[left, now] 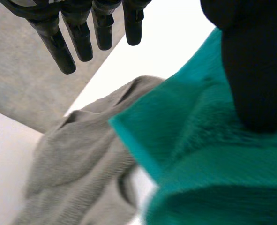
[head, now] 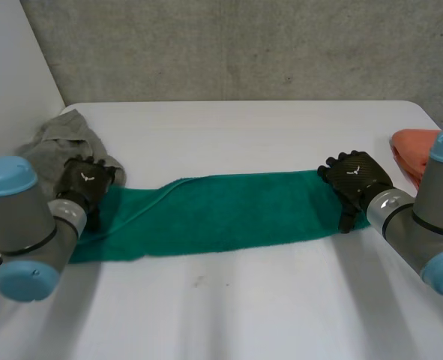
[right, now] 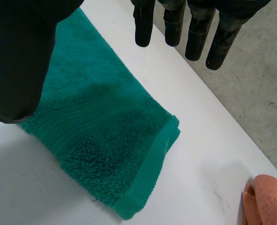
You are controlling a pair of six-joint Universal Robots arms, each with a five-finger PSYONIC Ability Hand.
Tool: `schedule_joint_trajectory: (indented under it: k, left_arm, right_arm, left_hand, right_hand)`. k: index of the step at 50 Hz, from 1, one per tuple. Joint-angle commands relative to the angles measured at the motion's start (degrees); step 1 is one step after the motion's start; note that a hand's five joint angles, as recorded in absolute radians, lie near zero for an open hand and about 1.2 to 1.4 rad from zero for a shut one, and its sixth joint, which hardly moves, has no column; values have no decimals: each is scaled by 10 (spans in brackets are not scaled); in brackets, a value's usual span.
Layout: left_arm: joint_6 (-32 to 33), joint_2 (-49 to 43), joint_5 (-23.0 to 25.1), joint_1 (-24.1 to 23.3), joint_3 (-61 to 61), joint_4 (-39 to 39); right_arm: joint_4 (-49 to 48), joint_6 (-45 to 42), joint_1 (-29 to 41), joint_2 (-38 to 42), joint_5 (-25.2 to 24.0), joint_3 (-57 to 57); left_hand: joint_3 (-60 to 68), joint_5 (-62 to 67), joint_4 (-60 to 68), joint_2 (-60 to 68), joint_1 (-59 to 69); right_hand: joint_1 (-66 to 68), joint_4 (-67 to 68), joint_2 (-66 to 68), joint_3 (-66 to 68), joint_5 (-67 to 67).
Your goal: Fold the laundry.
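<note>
Leftmost, grey cloth (head: 62, 139): crumpled on table (head: 243, 300), at the far side of left hand (head: 86, 182) and spreading out beyond its fingertips. Left hand itself just above the left end of towel (head: 221, 214), left arm coming in from the near side. Seen from the left wrist: fingers (left: 58, 47) straight, held well away from the thumb, nothing clasped between them, so hand apart. Under those fingers, grey cloth in soft folds; under the thumb, the green towel's end, rumpled and humped up. One towel corner poking out toward the grey cloth, on it or just beside it, cannot tell which.

Next, between the two hands: towel stretched out as one long green strip, flat on the table, a raised crease running from beside left hand toward the middle.

Then right hand (head: 356, 180), hovering over the towel's right end, right arm behind it. Seen from the right wrist: fingers (right: 197, 37) straight and spread from the thumb, gripping nothing, hand likewise apart. Towel's end flat below the palm, thumb above the cloth, fingertips out past the towel's far edge over bare table; two layers showing at the far corner.

Lastly, orange cloth (head: 412, 146), well past right hand's fingers, apart from the towel, at the table's edge.
</note>
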Motion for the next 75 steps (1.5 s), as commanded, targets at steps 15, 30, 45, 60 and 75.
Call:
schedule_joint_trajectory:
  k: [15,30,45,60,75]
  left_arm:
    - [79,-48,-60,9,142,61]
    - [-48,123,14,-10,-65,37]
    - [-102,126,15,-24,-87,36]
    - [-102,133,15,-21,-91,36]
    - [-104,162,15,-24,-95,20]
  right_arm:
    - [-12,4,-25,-31,-2,44]
    - [-18,2,-108,-23,-61,63]
    - [-73,-1,-112,70,-116,32]
    - [-69,-10,-167,47,-108,51]
    - [-46,-215,-406,-62,-97,124]
  left_hand:
    - [-11,-14,-8,-5,-2]
    - [-11,-14,-8,-5,-2]
    - [-8,-11,-5,-2,2]
    - [-10,-13,-6,-3,0]
    - [-13,-16,-10,-7,-3]
  right_hand:
    - [-17,-34,-29,-24,-39]
    - [78,61,66,71,56]
    - [275,257,262,268,252]
    - [683,666,671,676,661]
    - [683,666,671,676,661]
